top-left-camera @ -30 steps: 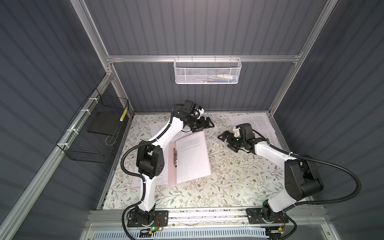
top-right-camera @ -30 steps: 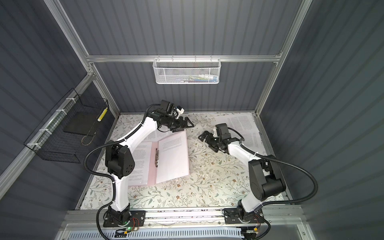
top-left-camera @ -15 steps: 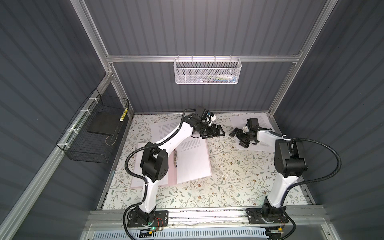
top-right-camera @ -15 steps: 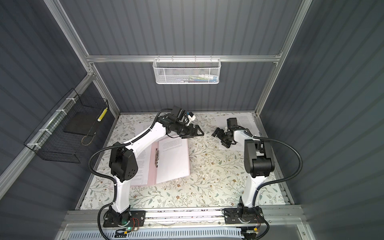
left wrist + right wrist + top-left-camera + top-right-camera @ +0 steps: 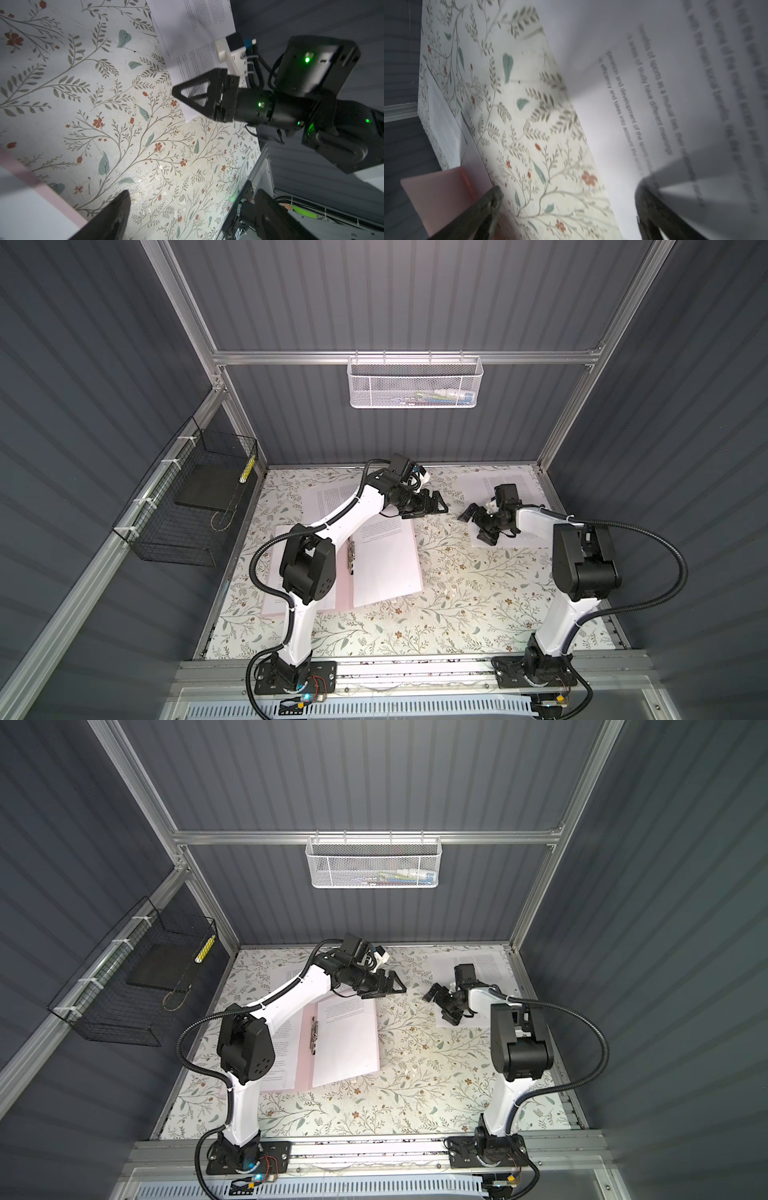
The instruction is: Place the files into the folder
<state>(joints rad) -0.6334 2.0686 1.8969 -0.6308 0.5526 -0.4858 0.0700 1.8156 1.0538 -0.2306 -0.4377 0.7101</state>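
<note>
Both stand wide open and empty: right gripper [image 5: 474,524] hovers over the loose sheets [image 5: 482,485], nearer than left gripper [image 5: 436,508]; folder [image 5: 344,593] lies leftward.

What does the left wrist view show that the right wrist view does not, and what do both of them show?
Only the left wrist view shows the right gripper, open, in front of the files near the table's corner, and the metal frame rail. Only the right wrist view brings one sheet so close that some printed words can be read. Both views show the floral table cover, a pink part of the folder and white printed paper.
</note>
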